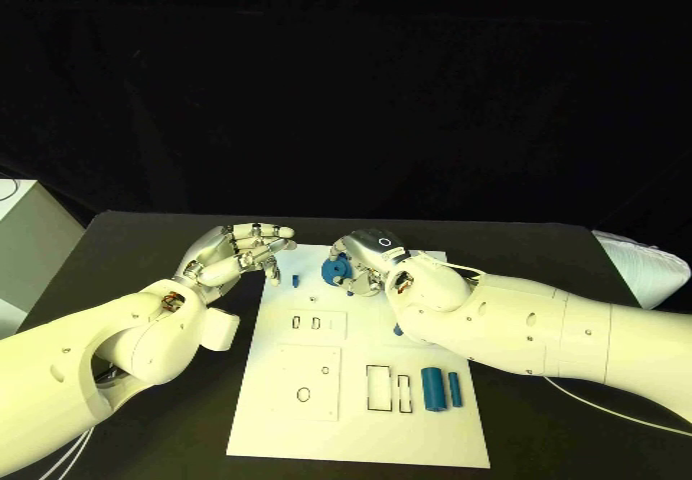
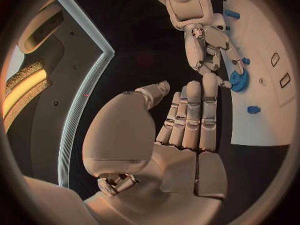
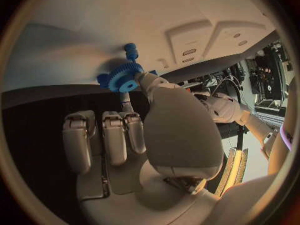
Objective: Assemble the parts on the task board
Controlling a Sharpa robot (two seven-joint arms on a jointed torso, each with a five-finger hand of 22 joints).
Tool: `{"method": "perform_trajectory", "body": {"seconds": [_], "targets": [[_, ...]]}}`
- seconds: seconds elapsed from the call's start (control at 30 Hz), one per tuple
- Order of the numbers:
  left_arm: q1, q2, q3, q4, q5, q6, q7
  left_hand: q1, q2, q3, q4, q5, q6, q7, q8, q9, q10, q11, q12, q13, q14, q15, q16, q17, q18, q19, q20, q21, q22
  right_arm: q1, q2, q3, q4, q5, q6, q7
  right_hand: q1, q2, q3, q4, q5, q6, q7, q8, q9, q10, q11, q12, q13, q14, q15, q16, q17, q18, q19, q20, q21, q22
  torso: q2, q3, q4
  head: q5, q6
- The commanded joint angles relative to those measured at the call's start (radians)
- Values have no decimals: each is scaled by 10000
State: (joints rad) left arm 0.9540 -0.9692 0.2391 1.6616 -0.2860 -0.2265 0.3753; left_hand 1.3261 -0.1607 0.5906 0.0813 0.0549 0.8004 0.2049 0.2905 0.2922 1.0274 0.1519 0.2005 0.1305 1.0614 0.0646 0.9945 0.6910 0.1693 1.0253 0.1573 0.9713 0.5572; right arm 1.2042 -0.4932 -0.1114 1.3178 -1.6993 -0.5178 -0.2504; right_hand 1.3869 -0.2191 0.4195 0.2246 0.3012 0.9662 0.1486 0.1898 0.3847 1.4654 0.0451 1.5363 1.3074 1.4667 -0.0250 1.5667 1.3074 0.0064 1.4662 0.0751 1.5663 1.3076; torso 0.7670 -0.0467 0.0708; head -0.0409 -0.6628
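Note:
The white task board (image 1: pixel 361 420) lies in the middle of the black table. My right hand (image 1: pixel 372 262) is over the board's far end and pinches a blue gear (image 1: pixel 336 270) between its thumb and a finger. The right wrist view shows the gear (image 3: pixel 125 77) just off the board (image 3: pixel 81 30), beside a small blue peg (image 3: pixel 130 49). My left hand (image 1: pixel 238 252) hovers at the board's far left corner, holding nothing, with its fingers (image 2: pixel 190 115) stretched out toward the gear (image 2: pixel 239 79). Two blue bars (image 1: pixel 443 387) lie on the board's near right part.
A small blue peg (image 1: pixel 294 280) stands near the board's far left edge, and another blue piece (image 1: pixel 398 328) shows beside my right wrist. Rectangular slots (image 1: pixel 378 388) are cut in the board. A white box (image 1: pixel 22 235) stands at the table's left, and a white object (image 1: pixel 637 265) at its right.

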Motion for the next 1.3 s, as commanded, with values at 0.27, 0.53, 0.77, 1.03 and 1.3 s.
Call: {"method": "perform_trajectory", "body": {"seconds": [0.27, 0.53, 0.77, 1.03, 1.3], "targets": [[0, 5, 7, 27, 24, 198, 21, -30, -11, 44, -10, 4, -88, 156, 68, 12, -69, -33, 36, 13, -52, 43, 65, -17, 155, -35, 2, 36, 14, -23, 21, -10, -55, -209, 230, -98, 37, -19, 95, -1, -28, 355, -312, 775, 388, 751, -72, 60, 2362, 1041, -79, 41, 2634, -64, 1046, -54, 45, 2632, -1, -5, 4, 2, -6], [0, 10, 7, 24, 24, 219, 5, -30, -11, 44, -10, 4, -88, 156, 68, 12, -69, -33, 36, 13, -52, 43, 65, -17, 155, -35, 2, 36, 14, -29, 66, -12, -131, -161, 244, -41, -137, -106, 163, -7, -103, 166, -241, 712, 340, 709, -15, 18, 2324, 1041, -38, 41, 2634, -64, 1046, -27, 45, 2632, -6, -6, -1, 6, -7], [0, 6, 7, 20, 24, 226, -7, -46, -16, 40, -1, 4, -100, 159, 75, 19, -91, -29, 59, 20, -59, 47, 71, -23, 155, -53, 7, 55, 22, -30, 99, -13, -227, -142, 248, -118, -450, -277, 127, 47, -153, -155, -98, 534, 227, 600, 114, -85, 2231, 1041, 73, 41, 2634, -61, 1041, 62, 34, 2621, 4, -2, 4, -1, -2], [0, 3, 7, 15, 24, 233, -22, -46, -16, 40, -1, 4, -100, 159, 75, 19, -91, -29, 59, 20, -59, 47, 71, -23, 155, -53, 7, 55, 22, -30, 101, -13, -260, -129, 250, -103, -490, -281, 120, 60, -162, -181, -84, 517, 214, 581, 130, -103, 2214, 1041, 86, 41, 2634, -58, 1036, 75, 25, 2611, 0, -3, -1, 8, -6], [0, 6, 7, 13, 24, 241, -28, -46, -16, 40, -1, 4, -100, 159, 75, 19, -91, -29, 59, 20, -59, 47, 71, -23, 155, -53, 7, 55, 22, -31, 65, -14, -188, -62, 378, 17, -744, -434, -96, 140, -338, -269, -39, 466, 157, 507, 181, -171, 2154, 1041, 140, 41, 2634, -52, 1027, 139, 7, 2593, -3, 4, -4, 22, -19]]}}
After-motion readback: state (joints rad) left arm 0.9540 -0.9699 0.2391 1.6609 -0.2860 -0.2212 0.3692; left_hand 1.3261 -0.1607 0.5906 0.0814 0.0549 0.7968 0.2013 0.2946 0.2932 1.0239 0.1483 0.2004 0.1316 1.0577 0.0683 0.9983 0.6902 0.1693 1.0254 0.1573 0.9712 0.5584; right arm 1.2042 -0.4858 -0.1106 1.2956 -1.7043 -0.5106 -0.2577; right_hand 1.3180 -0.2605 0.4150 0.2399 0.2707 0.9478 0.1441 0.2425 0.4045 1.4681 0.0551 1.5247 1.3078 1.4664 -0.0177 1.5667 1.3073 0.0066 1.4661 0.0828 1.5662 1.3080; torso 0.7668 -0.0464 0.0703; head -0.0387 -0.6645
